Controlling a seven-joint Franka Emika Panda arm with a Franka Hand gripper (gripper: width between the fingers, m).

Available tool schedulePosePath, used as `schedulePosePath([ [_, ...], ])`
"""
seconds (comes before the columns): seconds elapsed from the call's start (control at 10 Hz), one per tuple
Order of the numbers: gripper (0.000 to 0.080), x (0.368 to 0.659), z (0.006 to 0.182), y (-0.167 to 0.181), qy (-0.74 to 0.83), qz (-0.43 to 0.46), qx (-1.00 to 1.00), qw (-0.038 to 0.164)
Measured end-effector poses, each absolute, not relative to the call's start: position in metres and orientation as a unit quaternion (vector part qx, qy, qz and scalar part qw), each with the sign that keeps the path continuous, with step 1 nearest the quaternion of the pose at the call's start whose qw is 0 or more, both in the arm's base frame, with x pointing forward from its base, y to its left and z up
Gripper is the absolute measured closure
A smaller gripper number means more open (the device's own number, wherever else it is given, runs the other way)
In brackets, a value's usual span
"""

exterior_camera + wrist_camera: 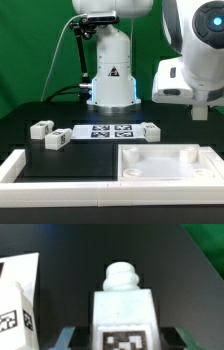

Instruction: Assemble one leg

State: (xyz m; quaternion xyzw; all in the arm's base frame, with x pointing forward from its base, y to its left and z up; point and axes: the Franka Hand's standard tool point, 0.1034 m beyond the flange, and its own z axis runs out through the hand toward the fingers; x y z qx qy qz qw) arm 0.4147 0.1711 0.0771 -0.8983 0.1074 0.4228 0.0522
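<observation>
In the wrist view my gripper point(122, 341) is shut on a leg point(122, 308), a white block with a black-and-white tag facing the camera. Its rounded screw tip points away from the wrist, and dark table lies behind it. One finger shows on each side of the block. In the exterior view the gripper point(200, 112) hangs in the air at the right, above the table; the held leg is hard to make out there. Two loose legs point(42, 127) point(58, 140) lie at the exterior view's left. A third point(150, 130) lies at the marker board's right end.
The marker board point(108, 132) lies flat at mid-table before the robot base point(110, 75). The large white rimmed tray-like part point(170, 168) lies at the front right. A white rail point(18, 165) runs along the front left. A white tagged part point(12, 317) shows at the wrist view's edge.
</observation>
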Motion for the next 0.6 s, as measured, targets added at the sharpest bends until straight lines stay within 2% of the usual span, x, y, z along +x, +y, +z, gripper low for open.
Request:
schedulePosePath([
  [0.2,0.0512,0.423,0.076,0.175,0.114,0.346,-0.929,0.057],
  [0.3,0.0512,0.424,0.064,0.170,0.107,0.306,-0.944,0.063],
  [0.4,0.0512,0.432,0.060,0.162,0.098,0.265,-0.958,0.053],
  [0.6,0.0512,0.448,0.069,0.144,0.082,0.188,-0.978,0.042],
])
